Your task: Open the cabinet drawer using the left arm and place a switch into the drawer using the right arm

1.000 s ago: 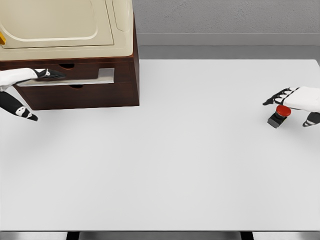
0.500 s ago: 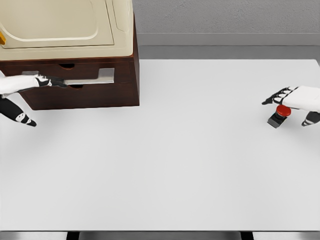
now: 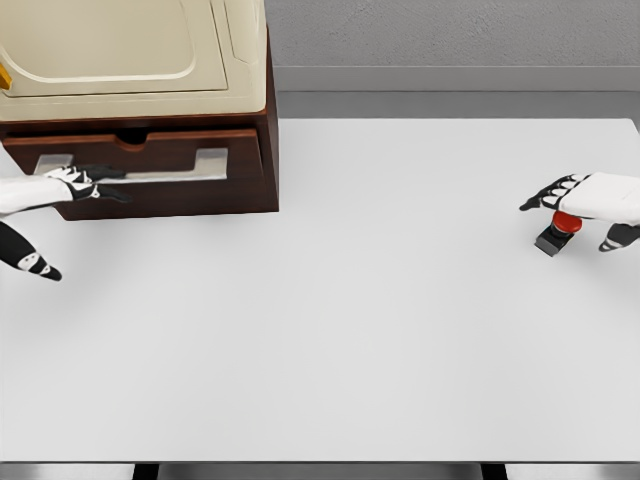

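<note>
1. Head view: a white table fills most of the scene.
2. A dark wooden cabinet stands at its far left corner, with a cream appliance on top.
3. The upper drawer is pulled partly out.
4. The left hand reaches to the metal handle, fingers curled at it; a firm grip cannot be told.
5. The right hand hovers with fingers spread over the red-buttoned switch near the table's right edge.
</note>
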{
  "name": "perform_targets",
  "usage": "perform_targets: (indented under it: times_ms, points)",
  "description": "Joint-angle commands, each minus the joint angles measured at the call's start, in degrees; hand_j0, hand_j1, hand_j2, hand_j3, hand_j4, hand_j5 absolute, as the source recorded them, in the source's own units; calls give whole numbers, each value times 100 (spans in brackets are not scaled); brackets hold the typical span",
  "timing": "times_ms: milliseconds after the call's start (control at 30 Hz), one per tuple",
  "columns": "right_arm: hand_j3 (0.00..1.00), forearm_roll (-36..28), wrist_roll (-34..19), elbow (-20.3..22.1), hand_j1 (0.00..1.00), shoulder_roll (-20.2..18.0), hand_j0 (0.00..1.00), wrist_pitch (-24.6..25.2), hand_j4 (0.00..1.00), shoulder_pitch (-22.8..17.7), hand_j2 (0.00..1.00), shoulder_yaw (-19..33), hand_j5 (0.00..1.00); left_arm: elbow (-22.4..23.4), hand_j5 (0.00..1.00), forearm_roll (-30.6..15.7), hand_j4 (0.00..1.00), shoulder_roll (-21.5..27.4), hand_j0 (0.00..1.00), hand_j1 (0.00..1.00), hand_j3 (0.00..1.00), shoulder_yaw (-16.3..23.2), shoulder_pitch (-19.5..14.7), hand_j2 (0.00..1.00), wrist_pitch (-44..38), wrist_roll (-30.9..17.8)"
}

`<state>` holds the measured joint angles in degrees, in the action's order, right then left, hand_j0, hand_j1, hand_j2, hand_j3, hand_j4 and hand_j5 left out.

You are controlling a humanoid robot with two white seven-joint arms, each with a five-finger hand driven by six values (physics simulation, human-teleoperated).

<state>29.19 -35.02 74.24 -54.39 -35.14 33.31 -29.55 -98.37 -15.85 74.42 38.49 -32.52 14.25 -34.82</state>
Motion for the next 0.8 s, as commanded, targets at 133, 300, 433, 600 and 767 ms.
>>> perform_targets:
  times_ms: [133,300,433,600,767]
  points:
    - [100,-10,2,-6,100,68,100,14,100,35,100,-15,100,-139,100,-384,100,336,100,100,100,186,9,100,491,-18]
    - [100,-10,2,-6,100,104,100,14,100,70,100,-15,100,-262,100,-489,100,538,100,100,100,229,123,100,745,-18]
    - [100,-10,2,-23,100,104,100,14,100,79,100,-15,100,-262,100,-524,100,644,100,100,100,300,123,100,921,-18]
    - [100,-10,2,-23,100,77,100,14,100,70,100,-24,100,-262,100,-674,100,890,100,100,100,458,123,100,1352,-18]
    - [99,-10,2,-23,99,60,99,14,99,70,99,-42,99,-262,100,-753,100,1031,100,100,100,519,123,100,1536,-18]
